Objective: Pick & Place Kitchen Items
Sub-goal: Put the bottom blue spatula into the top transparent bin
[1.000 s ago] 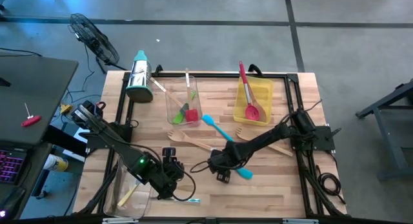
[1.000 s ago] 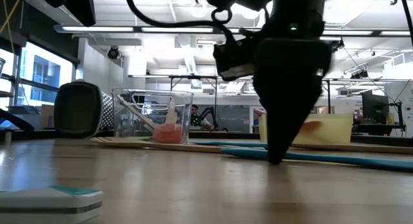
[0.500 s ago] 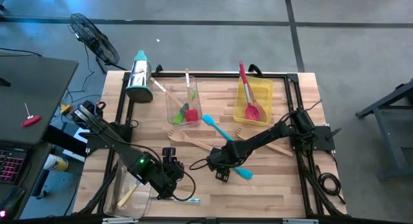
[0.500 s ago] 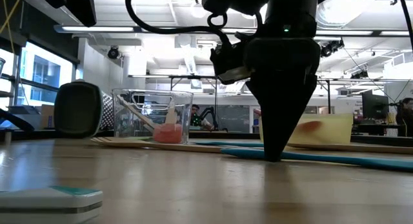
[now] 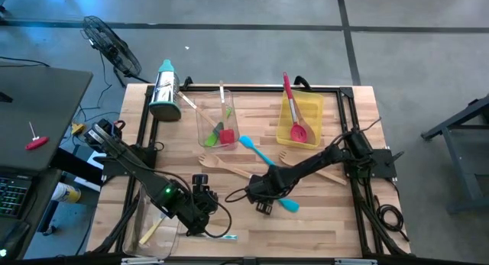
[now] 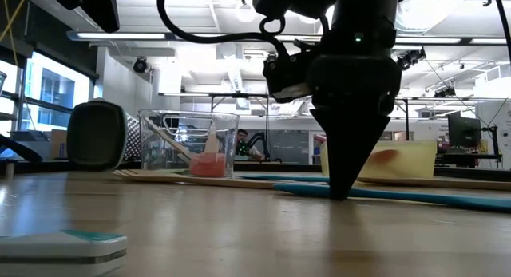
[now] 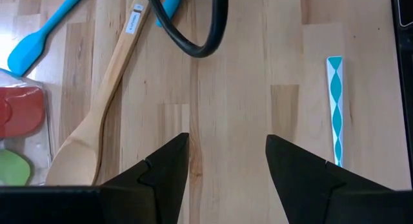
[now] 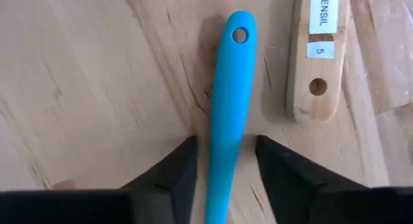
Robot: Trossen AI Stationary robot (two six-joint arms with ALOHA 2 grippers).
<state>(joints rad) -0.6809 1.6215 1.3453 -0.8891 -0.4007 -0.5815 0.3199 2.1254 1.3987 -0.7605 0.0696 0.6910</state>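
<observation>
My right claw (image 5: 269, 198) is down on a blue spatula (image 5: 288, 204) mid-surface; my left claw (image 5: 200, 195) waits half open near the front.

High view: the blue spatula lies on the wooden surface (image 5: 336, 219) under my right claw, a second blue spatula (image 5: 257, 152) behind it; a red spatula (image 5: 293, 112) sits in the yellow bin (image 5: 313, 106), red and green ones in the clear bin (image 5: 215, 121). Low view: my right claw (image 6: 342, 193) touches down on the blue spatula (image 6: 415, 196). Left wrist view: my left claw (image 7: 227, 156) is open over bare wood, a wooden spoon (image 7: 97, 124) beside it. Right wrist view: my right claw (image 8: 226, 156) straddles the blue handle (image 8: 227, 101), fingers (image 8: 174, 166) just beside it; I can't tell if they press yet.
</observation>
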